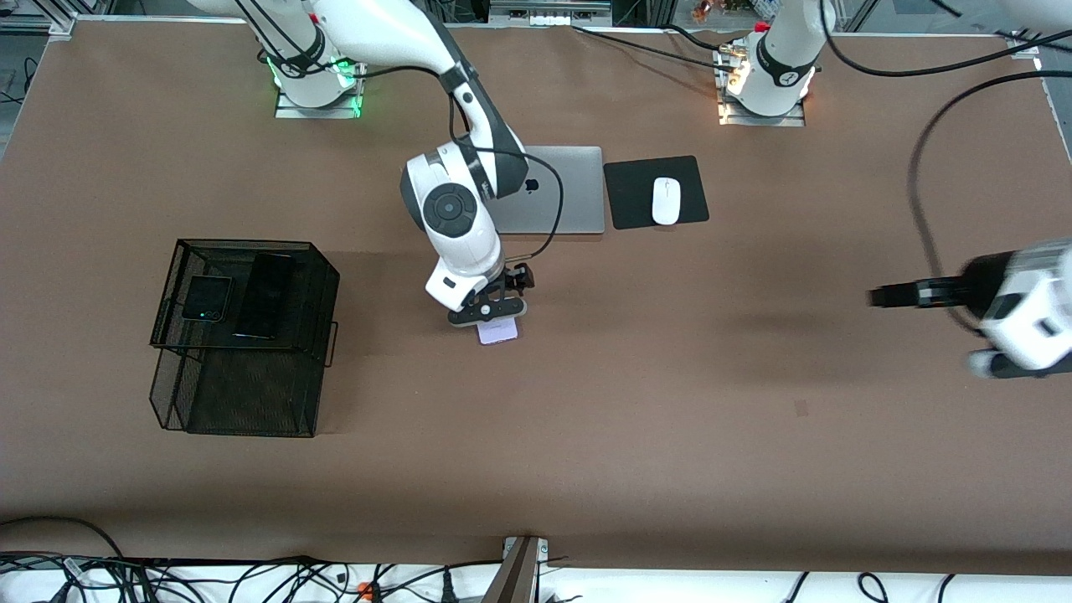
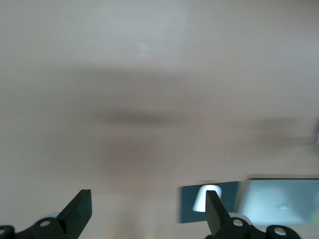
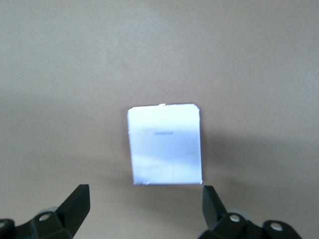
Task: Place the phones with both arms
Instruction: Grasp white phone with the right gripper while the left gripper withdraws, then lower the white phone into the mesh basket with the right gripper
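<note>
Two phones already lie on the top tier of the black mesh rack [image 1: 243, 335] toward the right arm's end of the surface [image 1: 670, 419]: the small squarish black phone [image 1: 206, 298] beside the long black phone [image 1: 264, 295]. The pale lavender-white phone [image 1: 497, 331] lies flat on bare surface, nearer the front camera than the silver laptop [image 1: 561, 189], likely because it is the last one to collect. The right arm bends down steeply from its base, wrist vertical, so the right tool [image 1: 490, 314] hangs directly over this phone; its fingers [image 3: 75, 201] are spread wide, grasping nothing. The left tool [image 1: 900, 295] moves quickly over bare surface at the left arm's end, released.
</note>
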{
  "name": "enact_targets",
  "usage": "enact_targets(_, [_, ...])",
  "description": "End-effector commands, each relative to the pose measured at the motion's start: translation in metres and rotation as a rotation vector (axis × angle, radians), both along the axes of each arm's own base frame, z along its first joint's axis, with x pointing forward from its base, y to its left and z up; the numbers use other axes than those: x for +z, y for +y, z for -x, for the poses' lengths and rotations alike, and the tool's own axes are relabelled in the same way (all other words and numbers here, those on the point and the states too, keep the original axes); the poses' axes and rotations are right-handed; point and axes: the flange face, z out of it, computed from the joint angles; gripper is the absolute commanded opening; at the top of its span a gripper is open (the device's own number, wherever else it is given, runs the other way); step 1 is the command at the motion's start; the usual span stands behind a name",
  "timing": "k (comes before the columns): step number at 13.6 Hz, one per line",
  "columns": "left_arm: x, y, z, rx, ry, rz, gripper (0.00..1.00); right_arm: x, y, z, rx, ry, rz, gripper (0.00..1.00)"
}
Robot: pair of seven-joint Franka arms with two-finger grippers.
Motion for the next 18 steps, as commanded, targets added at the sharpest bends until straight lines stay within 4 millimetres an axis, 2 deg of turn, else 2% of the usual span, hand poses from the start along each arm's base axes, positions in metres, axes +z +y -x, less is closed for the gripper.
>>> enact_targets(1, [0.009, 0.030, 0.007, -0.068, -0.037, -0.048, 1.00, -0.010, 0.003, -0.004, 0.051, -0.040, 0.025, 1.00])
enact_targets(3, [0.018, 0.035, 0.007, -0.064, -0.065, -0.070, 1.00, -0.026, 0.006, -0.003, 0.059, -0.066, 0.032, 1.00])
enact_targets(6, [0.067, 0.032, 0.033, -0.068, -0.098, -0.073, 1.00, -0.048, 0.011, 0.000, 0.076, -0.102, 0.039, 1.00])
enact_targets(8, [0.099, 0.016, 0.057, -0.093, -0.093, -0.049, 1.00, -0.049, 0.010, 0.000, 0.095, -0.102, 0.042, 1.00])
enact_targets(11, [0.133, -0.027, 0.084, -0.143, -0.109, -0.014, 1.00, -0.053, 0.010, 0.002, 0.110, -0.096, 0.049, 1.00])
enact_targets(12, [0.134, -0.037, 0.090, -0.140, -0.106, -0.012, 1.00, -0.054, 0.013, 0.005, 0.117, -0.094, 0.051, 1.00])
enact_targets(13, [0.131, -0.039, 0.096, -0.139, -0.106, -0.011, 1.00, -0.057, 0.013, 0.006, 0.127, -0.094, 0.054, 1.00])
enact_targets(15, [0.110, -0.042, 0.109, -0.138, -0.123, -0.010, 1.00, -0.063, 0.012, 0.006, 0.159, -0.093, 0.063, 1.00])
enact_targets(17, [0.089, -0.061, 0.126, -0.168, -0.148, -0.015, 1.00, -0.064, 0.012, 0.006, 0.159, -0.094, 0.063, 1.00])
enact_targets(18, [0.081, -0.062, 0.131, -0.169, -0.159, -0.019, 1.00, -0.063, 0.011, 0.005, 0.158, -0.094, 0.063, 1.00])
